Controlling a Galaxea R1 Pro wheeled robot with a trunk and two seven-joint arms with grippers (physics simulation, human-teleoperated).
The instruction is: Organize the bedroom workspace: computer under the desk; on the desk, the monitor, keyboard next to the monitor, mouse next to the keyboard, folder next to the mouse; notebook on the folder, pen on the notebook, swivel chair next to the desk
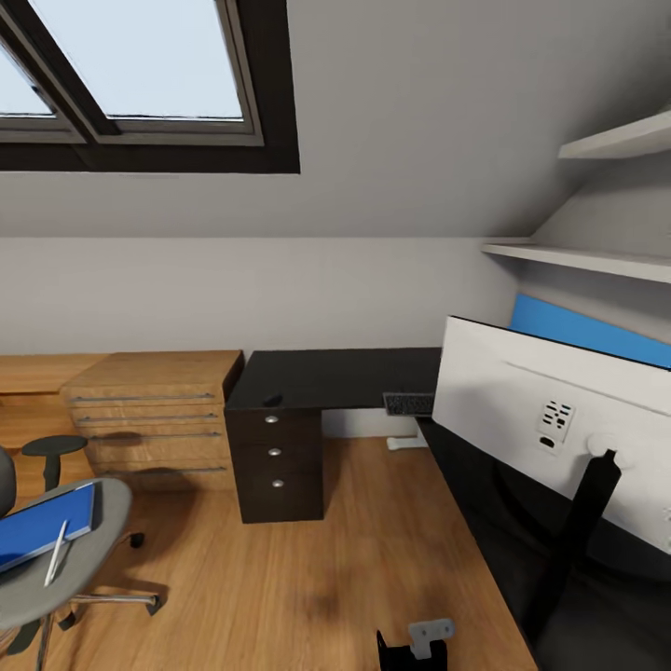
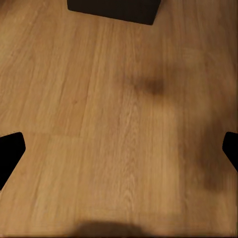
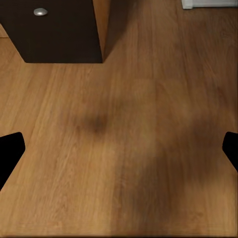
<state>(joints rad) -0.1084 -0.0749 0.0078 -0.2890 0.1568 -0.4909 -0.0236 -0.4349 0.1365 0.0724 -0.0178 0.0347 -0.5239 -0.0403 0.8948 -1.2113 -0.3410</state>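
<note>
Two claws, left [image 2: 119,148] and right [image 3: 119,148], are held wide over the wood floor [image 1: 308,559], holding nothing. Folder [image 1: 37,524] and pen [image 1: 57,552] are seen on the chair [image 1: 89,559] seat. Monitor [image 1: 559,419], keyboard [image 1: 408,403] and mouse [image 1: 272,399] are set on the table [image 1: 335,377].

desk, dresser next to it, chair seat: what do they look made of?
Desk: matte black board, probably laminate; flat and grainless, round silver knobs.
Dresser: light wood or veneer; visible grain, long metal-looking bar handles.
Swivel chair seat: grey, soft-looking upholstery, likely fabric; weave too fine to confirm.
</note>
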